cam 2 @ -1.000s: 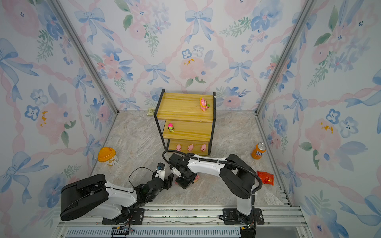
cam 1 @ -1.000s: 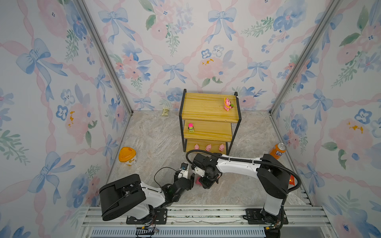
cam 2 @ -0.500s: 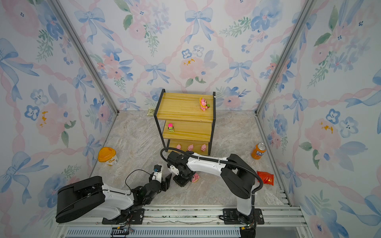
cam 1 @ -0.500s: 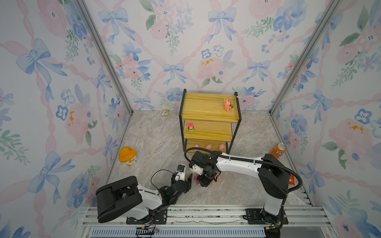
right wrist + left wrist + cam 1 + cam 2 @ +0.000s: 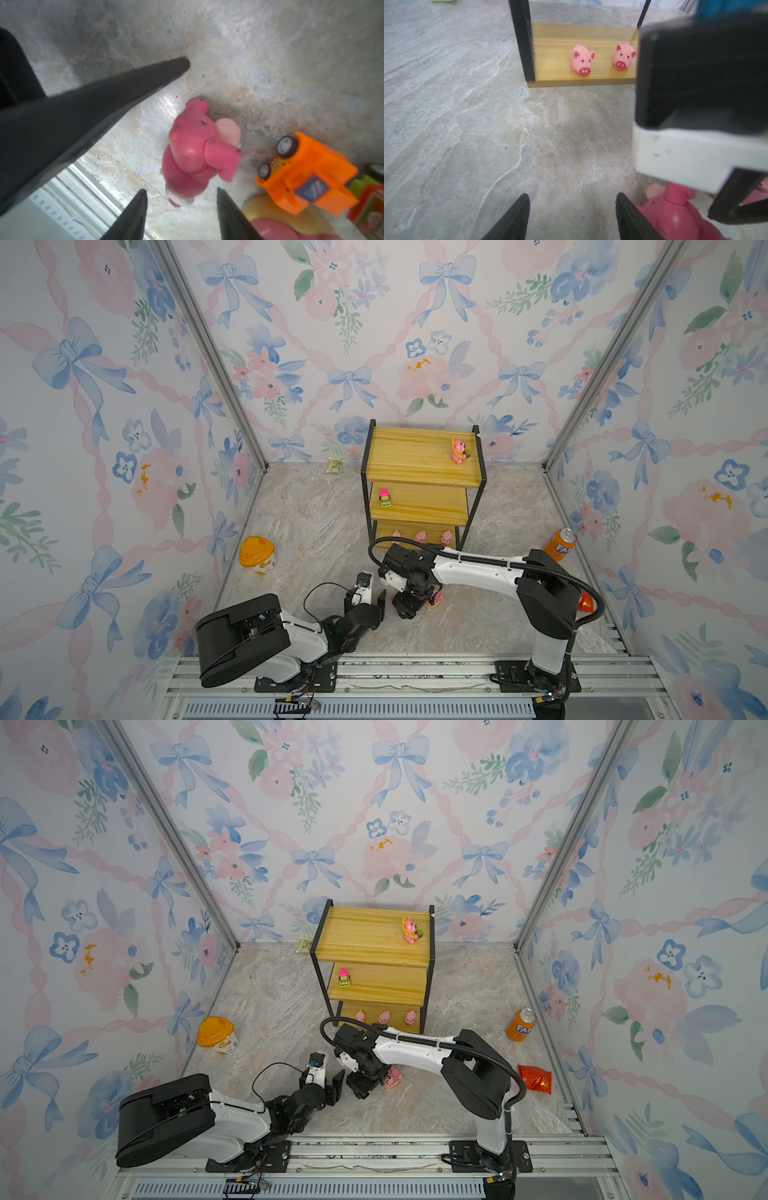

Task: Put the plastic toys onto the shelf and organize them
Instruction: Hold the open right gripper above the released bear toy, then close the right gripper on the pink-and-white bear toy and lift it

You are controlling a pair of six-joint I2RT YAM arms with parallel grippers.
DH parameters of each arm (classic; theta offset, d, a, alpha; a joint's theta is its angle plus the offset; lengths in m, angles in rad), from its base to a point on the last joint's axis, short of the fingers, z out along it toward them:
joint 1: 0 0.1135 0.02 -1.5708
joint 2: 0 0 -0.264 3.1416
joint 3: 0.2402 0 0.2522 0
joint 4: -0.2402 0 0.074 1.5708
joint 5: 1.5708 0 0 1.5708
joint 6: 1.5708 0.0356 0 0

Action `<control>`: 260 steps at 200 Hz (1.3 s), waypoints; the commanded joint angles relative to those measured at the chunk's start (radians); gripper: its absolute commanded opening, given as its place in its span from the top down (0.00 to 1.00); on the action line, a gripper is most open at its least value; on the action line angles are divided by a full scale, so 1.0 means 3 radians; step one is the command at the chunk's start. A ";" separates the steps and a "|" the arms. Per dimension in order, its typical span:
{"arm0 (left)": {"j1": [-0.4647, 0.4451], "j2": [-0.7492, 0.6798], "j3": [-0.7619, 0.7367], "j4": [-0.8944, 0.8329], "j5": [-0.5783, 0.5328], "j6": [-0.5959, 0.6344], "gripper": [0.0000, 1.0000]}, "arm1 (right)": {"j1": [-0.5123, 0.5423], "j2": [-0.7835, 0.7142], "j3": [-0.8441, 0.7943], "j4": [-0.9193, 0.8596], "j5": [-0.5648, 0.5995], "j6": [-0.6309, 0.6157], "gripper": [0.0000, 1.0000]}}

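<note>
Seemingly light, rigid and slick, the pink cartoon figurine (image 5: pixel 193 149) lies on the table (image 5: pixel 270 52) at six o'clock of the shelf (image 5: pixel 415 456), best pinched across its round torso by the right tool (image 5: pixel 180 189), parted and empty just before it, while the left tool (image 5: pixel 572 195), also parted, holds nothing

The right hand (image 5: pixel 180 190) has opened, leaving the pink figurine (image 5: pixel 195 153) loose on the floor (image 5: pixel 270 62).
</note>
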 commanded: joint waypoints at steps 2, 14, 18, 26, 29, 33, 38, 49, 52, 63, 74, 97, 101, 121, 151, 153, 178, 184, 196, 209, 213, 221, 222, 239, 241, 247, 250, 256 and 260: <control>-0.0019 -0.0065 -0.0073 -0.0044 -0.0072 -0.0055 0.33 | 0.0064 0.0123 0.0104 0.0019 0.0130 0.0034 0.43; -0.0018 -0.0104 -0.0092 -0.0044 -0.0057 -0.0041 0.33 | 0.0069 0.0136 0.0101 0.0052 0.0148 0.0049 0.43; -0.0020 -0.0115 -0.0105 -0.0048 -0.0060 -0.0042 0.33 | 0.0076 0.0134 0.0102 0.0068 0.0156 0.0057 0.43; -0.0018 -0.0148 -0.0135 -0.0045 -0.0066 -0.0070 0.33 | 0.0080 0.0136 0.0090 0.0095 0.0163 0.0073 0.43; -0.0018 -0.0155 -0.0148 -0.0048 -0.0073 -0.0077 0.33 | 0.0083 0.0129 0.0089 0.0101 0.0161 0.0080 0.43; -0.0018 -0.0178 -0.0161 -0.0053 -0.0080 -0.0087 0.33 | 0.0085 0.0126 0.0083 0.0114 0.0166 0.0089 0.43; -0.0018 -0.0196 -0.0179 -0.0058 -0.0089 -0.0101 0.33 | 0.0093 0.0122 0.0083 0.0130 0.0170 0.0093 0.43; -0.0020 -0.0248 -0.0215 -0.0071 -0.0109 -0.0124 0.33 | 0.0107 0.0109 0.0076 0.0158 0.0188 0.0110 0.43; -0.0018 -0.0261 -0.0223 -0.0079 -0.0116 -0.0129 0.33 | 0.0107 0.0110 0.0074 0.0167 0.0193 0.0115 0.43; -0.0018 -0.0300 -0.0246 -0.0099 -0.0135 -0.0155 0.33 | 0.0105 0.0110 0.0067 0.0196 0.0200 0.0132 0.44; -0.0018 -0.0333 -0.0264 -0.0127 -0.0144 -0.0158 0.33 | 0.0107 0.0133 0.0091 0.0195 0.0177 0.0132 0.46; -0.0019 -0.0373 -0.0259 -0.0181 -0.0143 -0.0142 0.33 | 0.0112 0.0183 0.0104 0.0220 0.0159 0.0150 0.51; -0.0022 -0.0373 -0.0260 -0.0182 -0.0145 -0.0142 0.33 | 0.0110 0.0195 0.0106 0.0220 0.0157 0.0155 0.52; -0.0020 -0.0374 -0.0260 -0.0194 -0.0153 -0.0146 0.33 | 0.0107 0.0232 0.0121 0.0200 0.0151 0.0158 0.61; -0.0019 -0.0352 -0.0258 -0.0192 -0.0148 -0.0149 0.33 | 0.0088 0.0224 0.0134 0.0140 0.0067 0.0143 0.68; -0.0018 -0.0352 -0.0262 -0.0192 -0.0148 -0.0147 0.33 | 0.0085 0.0219 0.0137 0.0133 0.0060 0.0140 0.69; -0.0019 -0.0359 -0.0260 -0.0197 -0.0142 -0.0144 0.33 | 0.0007 0.0125 0.0142 0.0041 -0.0178 0.0144 0.72; -0.0021 -0.0365 -0.0260 -0.0200 -0.0138 -0.0138 0.33 | -0.0016 0.0090 0.0144 0.0001 -0.0258 0.0130 0.72; -0.0018 -0.0382 -0.0263 -0.0210 -0.0143 -0.0135 0.33 | -0.0050 0.0034 0.0194 -0.0144 -0.0369 0.0062 0.72; -0.0020 -0.0398 -0.0282 -0.0217 -0.0153 -0.0146 0.33 | -0.0085 -0.0017 0.0262 -0.0320 -0.0424 0.0010 0.73; -0.0021 -0.0406 -0.0283 -0.0218 -0.0157 -0.0151 0.33 | -0.0105 -0.0029 0.0278 -0.0363 -0.0477 0.0001 0.73; -0.0020 -0.0418 -0.0299 -0.0218 -0.0162 -0.0156 0.33 | -0.0150 -0.0049 0.0311 -0.0445 -0.0568 0.0011 0.75; -0.0019 -0.0421 -0.0301 -0.0218 -0.0163 -0.0159 0.33 | -0.0152 -0.0051 0.0317 -0.0452 -0.0576 0.0013 0.75; -0.0021 -0.0458 -0.0331 -0.0223 -0.0178 -0.0187 0.33 | -0.0224 -0.0115 0.0356 -0.0560 -0.0696 0.0023 0.79; -0.0022 -0.0463 -0.0332 -0.0223 -0.0181 -0.0187 0.33 | -0.0233 -0.0123 0.0356 -0.0569 -0.0714 0.0026 0.79; -0.0021 -0.0479 -0.0344 -0.0222 -0.0183 -0.0193 0.33 | -0.0257 -0.0152 0.0353 -0.0584 -0.0775 0.0047 0.81; -0.0022 -0.0486 -0.0348 -0.0223 -0.0184 -0.0192 0.33 | -0.0274 -0.0163 0.0349 -0.0590 -0.0822 0.0057 0.81; -0.0022 -0.0503 -0.0354 -0.0230 -0.0189 -0.0187 0.33 | -0.0306 -0.0187 0.0340 -0.0607 -0.0953 0.0073 0.82; -0.0018 -0.0517 -0.0355 -0.0237 -0.0193 -0.0183 0.33 | -0.0330 -0.0202 0.0327 -0.0617 -0.1048 0.0079 0.82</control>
